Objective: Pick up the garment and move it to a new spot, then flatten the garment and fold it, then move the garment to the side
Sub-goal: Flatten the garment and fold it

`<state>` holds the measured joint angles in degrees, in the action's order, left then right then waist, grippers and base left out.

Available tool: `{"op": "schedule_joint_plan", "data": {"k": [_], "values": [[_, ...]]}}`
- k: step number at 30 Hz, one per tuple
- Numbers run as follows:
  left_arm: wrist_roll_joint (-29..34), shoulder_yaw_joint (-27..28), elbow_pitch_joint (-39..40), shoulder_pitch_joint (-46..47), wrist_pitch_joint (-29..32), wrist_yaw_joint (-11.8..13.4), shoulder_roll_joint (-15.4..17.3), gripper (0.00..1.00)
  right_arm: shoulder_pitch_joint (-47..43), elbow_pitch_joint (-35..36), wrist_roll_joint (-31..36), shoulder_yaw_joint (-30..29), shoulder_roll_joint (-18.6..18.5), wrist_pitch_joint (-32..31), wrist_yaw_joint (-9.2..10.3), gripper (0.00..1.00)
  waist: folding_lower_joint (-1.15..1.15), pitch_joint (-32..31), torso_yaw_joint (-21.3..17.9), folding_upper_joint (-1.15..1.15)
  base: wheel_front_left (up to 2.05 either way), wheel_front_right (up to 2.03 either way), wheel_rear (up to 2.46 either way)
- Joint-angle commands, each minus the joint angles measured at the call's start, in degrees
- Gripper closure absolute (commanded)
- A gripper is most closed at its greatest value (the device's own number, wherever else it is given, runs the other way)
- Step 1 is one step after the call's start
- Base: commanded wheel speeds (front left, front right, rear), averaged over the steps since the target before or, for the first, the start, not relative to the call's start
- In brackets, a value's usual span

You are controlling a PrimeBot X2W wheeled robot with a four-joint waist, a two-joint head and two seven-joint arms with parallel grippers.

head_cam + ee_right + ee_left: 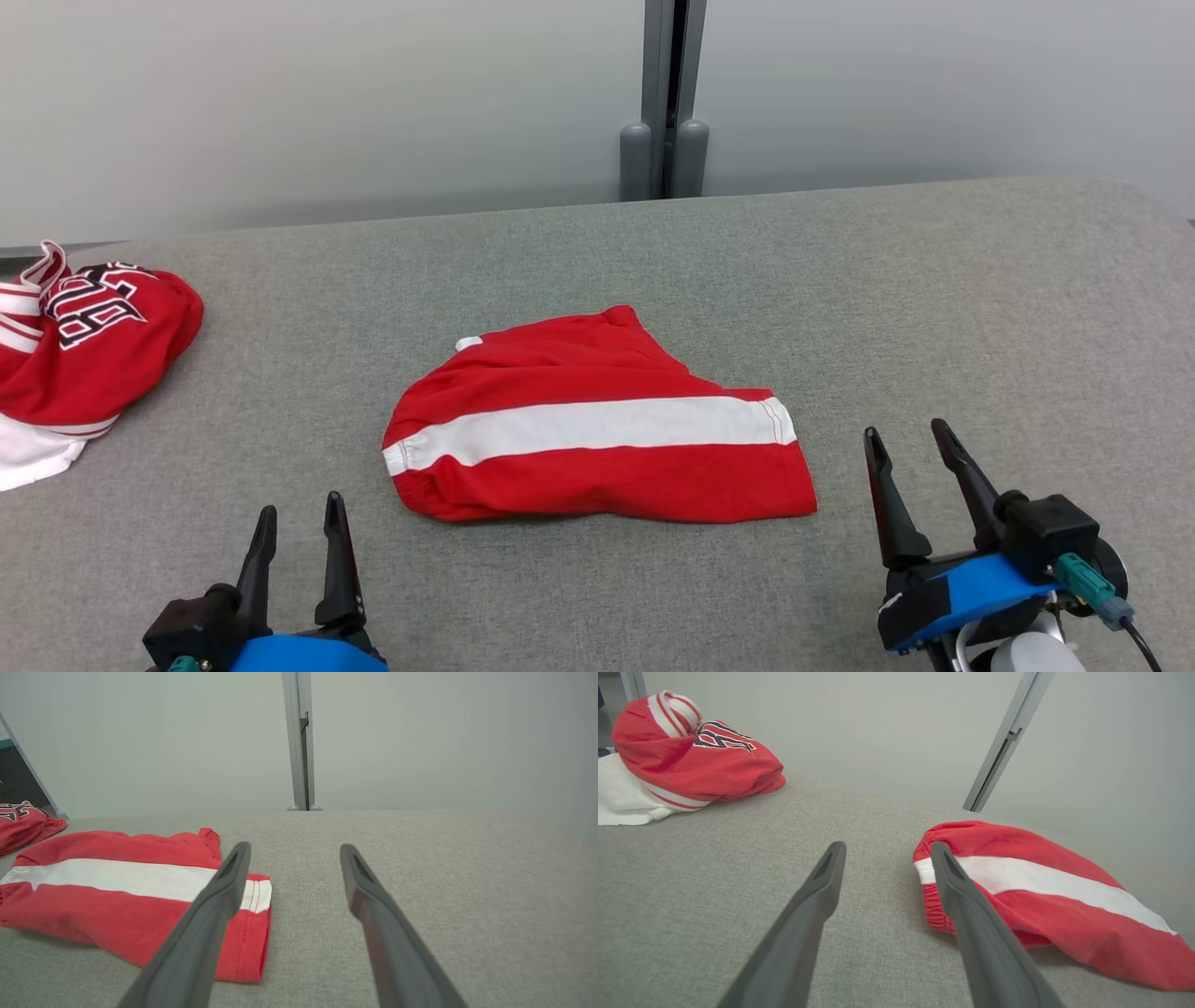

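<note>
Left claw point(301, 502) spread, empty; we see shorts point(597, 420) ahead, right of it. Right claw point(905, 427) spread, empty; shorts ahead, left of it. Jersey point(84, 355) well left of left claw.

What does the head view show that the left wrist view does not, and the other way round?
Head view: the open right claw and a small white tab at the far edge of the red shorts.
Left wrist view: the gathered waistband from close up, beside one finger.
Both: the red shorts with their white stripe, the crumpled red jersey, the grey post, the grey table and the open left claw.
</note>
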<state>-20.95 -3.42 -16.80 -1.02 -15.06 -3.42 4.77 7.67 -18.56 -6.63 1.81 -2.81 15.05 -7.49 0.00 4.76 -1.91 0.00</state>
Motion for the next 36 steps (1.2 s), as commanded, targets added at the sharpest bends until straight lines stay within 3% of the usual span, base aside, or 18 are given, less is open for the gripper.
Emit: {"op": "schedule_joint_plan", "data": {"k": [1, 9, 15, 23, 36], "values": [[0.39, 0.34, -0.17, 0.54, -0.16, -0.16, -0.23, 0.00, -0.07, -0.33, 0.03, 0.09, -0.15, 0.20, -0.01, 0.00, 0.00, 0.07, 0.03, 0.00, 0.00, 0.00, 0.00], [1.53, 1.04, -0.37, 1.59, -0.17, -1.01, -0.83, 0.00, 5.34, -7.95, 2.20, 2.30, -0.16, -1.40, -0.01, 0.00, 0.00, 1.32, 0.36, 0.00, 0.00, 0.00, 0.00], [2.25, 0.97, -0.46, 2.63, -0.16, -1.47, -1.16, 0.00, 12.92, -13.44, 2.96, 2.46, -0.16, -9.43, -0.01, 0.00, 0.00, 3.17, 1.05, 0.00, 0.00, 0.00, 0.00], [2.85, 0.60, -1.16, 3.95, -0.16, -2.06, -1.49, 0.00, 18.95, -20.59, -1.60, 5.23, -0.27, -20.37, -0.01, 0.00, 0.00, 5.68, 3.06, 0.00, 0.00, 0.00, 0.00], [3.58, 1.38, -1.62, 3.86, -0.17, -2.56, -1.77, 0.00, 22.16, -23.66, -9.04, 10.82, -1.14, -20.25, -0.01, 0.00, 0.00, 6.40, 3.80, 0.00, 0.00, 0.00, 0.00]]}}
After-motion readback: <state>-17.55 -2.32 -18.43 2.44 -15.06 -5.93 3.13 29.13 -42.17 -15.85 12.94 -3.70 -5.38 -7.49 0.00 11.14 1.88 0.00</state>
